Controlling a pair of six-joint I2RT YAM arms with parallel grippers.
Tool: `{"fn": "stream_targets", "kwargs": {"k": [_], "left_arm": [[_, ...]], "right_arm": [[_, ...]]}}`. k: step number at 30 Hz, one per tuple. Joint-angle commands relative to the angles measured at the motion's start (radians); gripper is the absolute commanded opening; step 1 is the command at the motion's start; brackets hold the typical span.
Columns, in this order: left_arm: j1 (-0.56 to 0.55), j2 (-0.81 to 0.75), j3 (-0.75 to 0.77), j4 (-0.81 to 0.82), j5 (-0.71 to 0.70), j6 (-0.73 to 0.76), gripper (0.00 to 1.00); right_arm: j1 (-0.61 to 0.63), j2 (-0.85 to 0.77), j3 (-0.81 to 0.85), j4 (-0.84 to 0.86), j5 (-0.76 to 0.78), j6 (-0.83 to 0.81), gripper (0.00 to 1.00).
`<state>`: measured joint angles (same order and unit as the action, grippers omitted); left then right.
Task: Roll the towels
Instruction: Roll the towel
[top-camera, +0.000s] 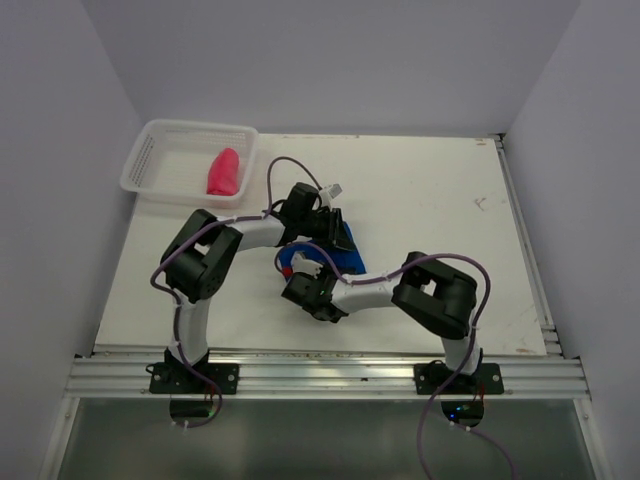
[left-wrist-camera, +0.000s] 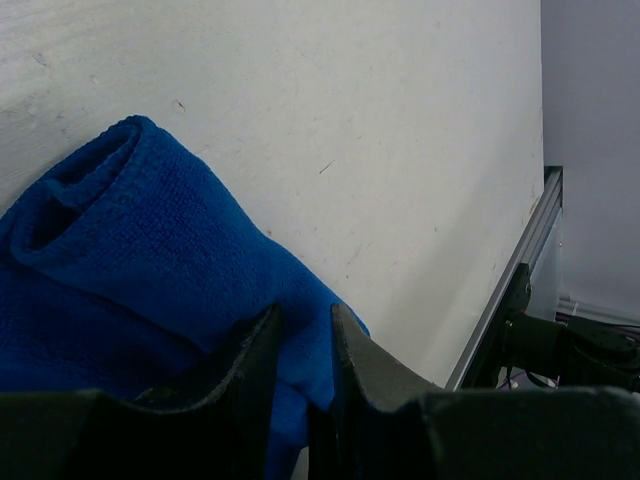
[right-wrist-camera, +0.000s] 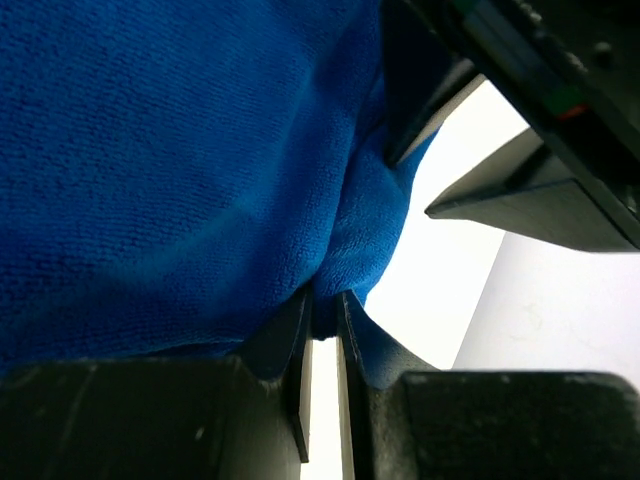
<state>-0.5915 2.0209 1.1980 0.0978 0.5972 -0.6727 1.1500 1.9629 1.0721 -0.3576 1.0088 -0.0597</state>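
Blue terry cloth, soft and limp, was what you had in both arms' grip: the blue towel (top-camera: 346, 256) lay partly rolled on the table (top-camera: 430, 210), about midway between the arms. Your left gripper (left-wrist-camera: 303, 325) had its jaws narrowed to a slim gap with a fold of the cloth pinched in it. Your right gripper (right-wrist-camera: 322, 315) had its jaws almost together on another bunched edge.

By the look of it, the towel would weigh next to nothing, sag wherever unsupported and slacken if let go. A hold on the rolled bulk near each end seemed safer than one on a loose corner. It looked neither slippery nor fragile.

In the left wrist view the roll was a tube with its open end toward the upper left and its long axis slanting down to the jaws. From above, the arms hid most of it, so you could not tell its exact line on the table.

The pink towel (top-camera: 224, 172) lay rolled in the basket (top-camera: 140, 165) at the far left corner, its long axis running roughly near to far.
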Motion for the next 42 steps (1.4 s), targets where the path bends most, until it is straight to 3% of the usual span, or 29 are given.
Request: {"fn": "stream_targets", "kwargs": {"k": [1,4,6,13,20,24,30,34,42], "left_arm": [[-0.002,0.032,0.009,-0.041,-0.057,0.042,0.31],[-0.002,0.035,0.008,-0.047,-0.059,0.044,0.31],[-0.001,0.036,0.008,-0.047,-0.06,0.042,0.31],[-0.001,0.035,0.003,-0.044,-0.065,0.036,0.31],[0.001,0.025,-0.009,-0.038,-0.071,0.03,0.31],[0.001,0.016,-0.018,-0.029,-0.071,0.027,0.31],[0.001,-0.002,-0.038,-0.014,-0.076,0.027,0.31],[0.001,-0.016,-0.058,0.0,-0.076,0.019,0.31],[0.001,-0.037,-0.069,0.01,-0.077,0.013,0.31]], "right_arm": [[-0.003,-0.068,-0.032,0.048,-0.001,0.052,0.15],[-0.004,-0.136,-0.073,0.089,0.019,0.09,0.34],[-0.003,-0.177,-0.089,0.094,0.034,0.11,0.39],[-0.004,-0.286,-0.139,0.092,0.056,0.181,0.47],[-0.012,-0.476,-0.231,0.114,-0.031,0.29,0.5],[-0.056,-0.61,-0.305,0.143,-0.198,0.398,0.53],[-0.298,-0.811,-0.423,0.251,-0.563,0.579,0.6],[-0.479,-0.826,-0.448,0.293,-0.794,0.67,0.66],[-0.595,-0.719,-0.478,0.425,-1.06,0.762,0.66]]}}
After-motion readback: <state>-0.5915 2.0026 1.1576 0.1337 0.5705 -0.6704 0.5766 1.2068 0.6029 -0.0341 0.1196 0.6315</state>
